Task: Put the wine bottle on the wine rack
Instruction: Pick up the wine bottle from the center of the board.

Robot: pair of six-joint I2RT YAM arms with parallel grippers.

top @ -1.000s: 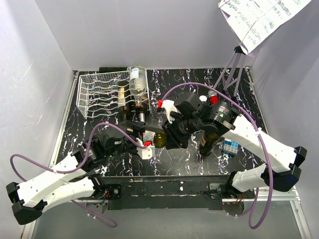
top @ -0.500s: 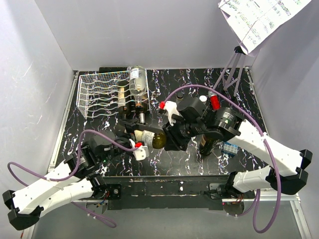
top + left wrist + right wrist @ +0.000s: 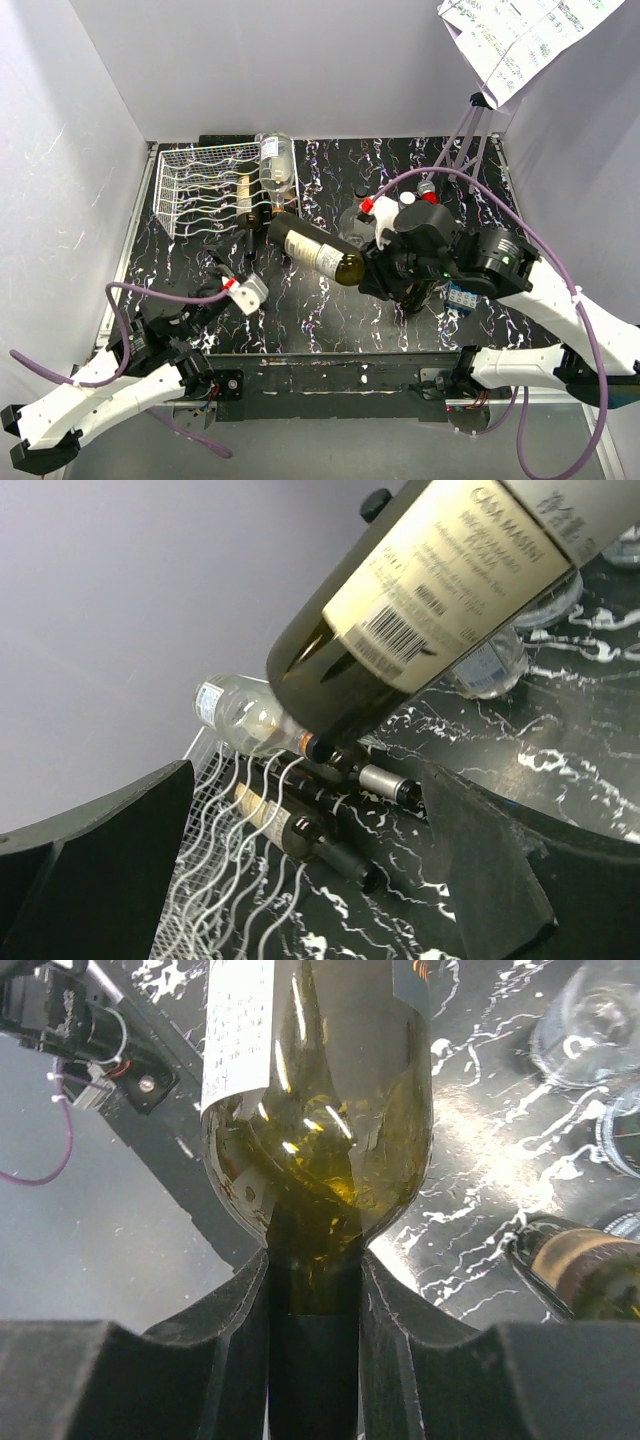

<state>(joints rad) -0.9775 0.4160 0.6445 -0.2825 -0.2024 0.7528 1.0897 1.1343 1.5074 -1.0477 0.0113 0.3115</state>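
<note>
Pincer (image 3: pixel 315 1290) of the right arm grips the wine bottle (image 3: pixel 312 250) by its neck, holding it slanted at mid-frame above the worktop (image 3: pixel 330 310). The left pincer (image 3: pixel 237 283) gapes wide and empty left of centre. The wine rack (image 3: pixel 195 190) sits upper left, near the bottle's base.

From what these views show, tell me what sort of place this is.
Probably a lab test cell, not a home: plain white walls box in a black marbled tabletop, a printed sheet hangs from a stand, and the wine rack sits back left.
</note>
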